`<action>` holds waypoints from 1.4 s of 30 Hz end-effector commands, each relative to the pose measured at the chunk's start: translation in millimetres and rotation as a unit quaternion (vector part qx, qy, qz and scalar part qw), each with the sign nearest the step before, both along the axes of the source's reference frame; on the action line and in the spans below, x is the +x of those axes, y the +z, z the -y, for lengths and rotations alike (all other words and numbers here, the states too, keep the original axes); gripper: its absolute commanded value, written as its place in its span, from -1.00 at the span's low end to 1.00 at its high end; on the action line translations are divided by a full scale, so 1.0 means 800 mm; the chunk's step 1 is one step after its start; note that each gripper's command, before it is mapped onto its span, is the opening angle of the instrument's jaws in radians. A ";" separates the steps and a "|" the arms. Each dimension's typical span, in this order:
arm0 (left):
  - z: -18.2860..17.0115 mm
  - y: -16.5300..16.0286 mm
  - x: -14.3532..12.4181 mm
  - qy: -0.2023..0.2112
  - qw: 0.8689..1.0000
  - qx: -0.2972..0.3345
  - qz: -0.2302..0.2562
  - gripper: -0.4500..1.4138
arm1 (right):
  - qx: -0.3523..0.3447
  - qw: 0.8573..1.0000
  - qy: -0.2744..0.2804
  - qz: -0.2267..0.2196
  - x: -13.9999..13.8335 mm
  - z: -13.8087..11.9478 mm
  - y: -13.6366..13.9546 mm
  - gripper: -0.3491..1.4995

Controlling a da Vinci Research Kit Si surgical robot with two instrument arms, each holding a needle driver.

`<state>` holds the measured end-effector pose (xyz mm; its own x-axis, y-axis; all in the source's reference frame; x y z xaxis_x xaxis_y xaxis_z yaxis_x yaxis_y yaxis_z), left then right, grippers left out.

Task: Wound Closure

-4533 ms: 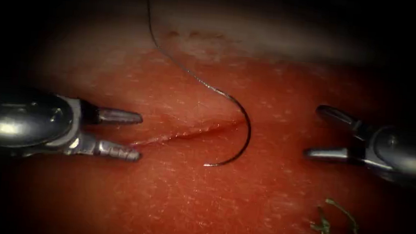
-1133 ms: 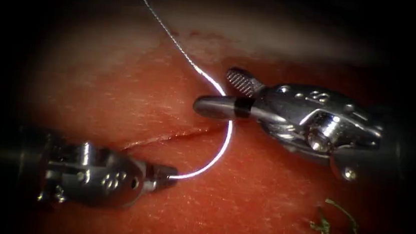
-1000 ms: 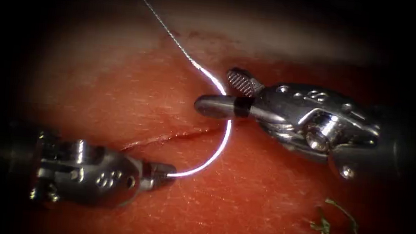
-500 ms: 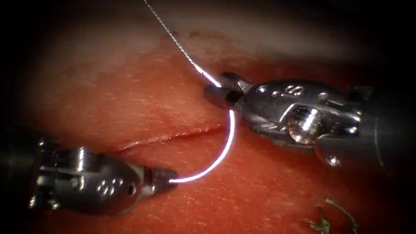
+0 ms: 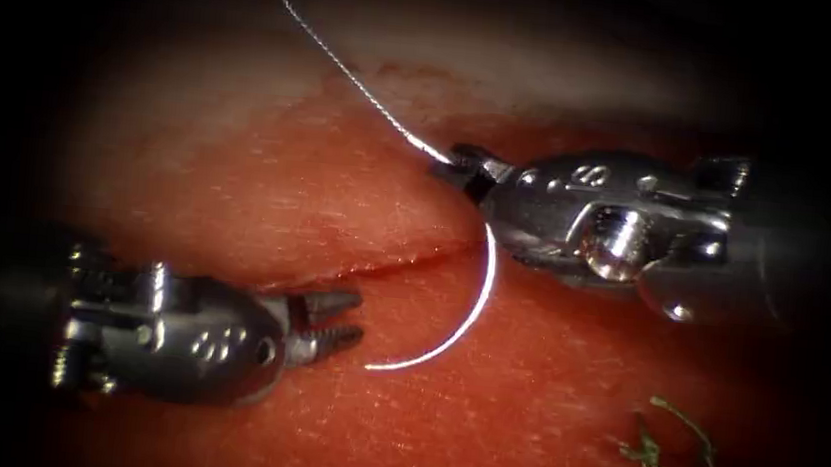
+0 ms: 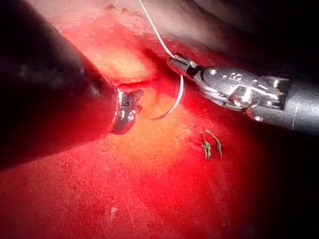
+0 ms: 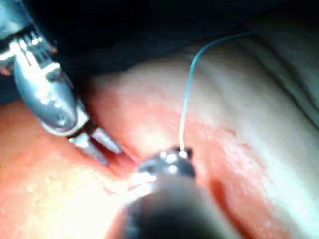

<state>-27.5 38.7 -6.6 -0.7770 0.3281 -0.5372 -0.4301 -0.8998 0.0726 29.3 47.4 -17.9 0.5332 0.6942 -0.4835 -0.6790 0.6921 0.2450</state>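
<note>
My right tool [image 5: 454, 163] comes in from the right, jaws shut on the curved needle [image 5: 479, 289] near its thread end, above the right end of the cut [image 5: 362, 271]. The needle arcs down and leftward over the tissue [image 5: 240, 178]. Its tip hangs free, not in the tissue, just right of my left tool [image 5: 356, 317], which has open jaws and holds nothing. The thread [image 5: 341, 56] runs up and left from the needle's held end. The left wrist view shows the needle [image 6: 175, 102] below the right tool [image 6: 182, 62]. The right wrist view shows the thread [image 7: 187, 94] and the left tool [image 7: 102, 144].
A green scrap of cut thread [image 5: 668, 446] lies on the tissue at the lower right, also seen as the green scrap [image 6: 209, 144] in the left wrist view. Red fluid wets the tissue around the cut.
My right jaws closed on the needle near its thread end. My left jaws then opened and let go of the needle's tip. The needle shifted slightly right.
</note>
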 end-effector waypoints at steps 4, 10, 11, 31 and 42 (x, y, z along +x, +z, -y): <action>-0.0006 0.0012 0.0010 -0.065 0.980 0.156 0.108 0.23 | -0.045 0.999 0.004 -0.017 -0.0015 -0.0007 -0.0005 -1.00; -0.0024 0.0009 0.0012 -0.124 0.918 0.298 0.232 0.23 | -0.088 0.988 -0.015 -0.124 -0.0040 -0.0009 -0.0005 -1.00; -0.0028 0.0010 0.0008 -0.136 0.899 0.324 0.262 0.23 | -0.095 0.985 -0.022 -0.145 -0.0043 -0.0010 -0.0002 -1.00; -0.0062 0.0055 -0.0005 -0.216 0.693 0.536 0.431 0.24 | -0.167 0.913 -0.036 -0.370 -0.0039 -0.0008 -0.0003 -1.00; -0.0058 0.0050 -0.0007 -0.174 0.633 0.601 0.455 0.23 | -0.196 0.898 -0.041 -0.392 -0.0039 -0.0004 -0.0009 -1.00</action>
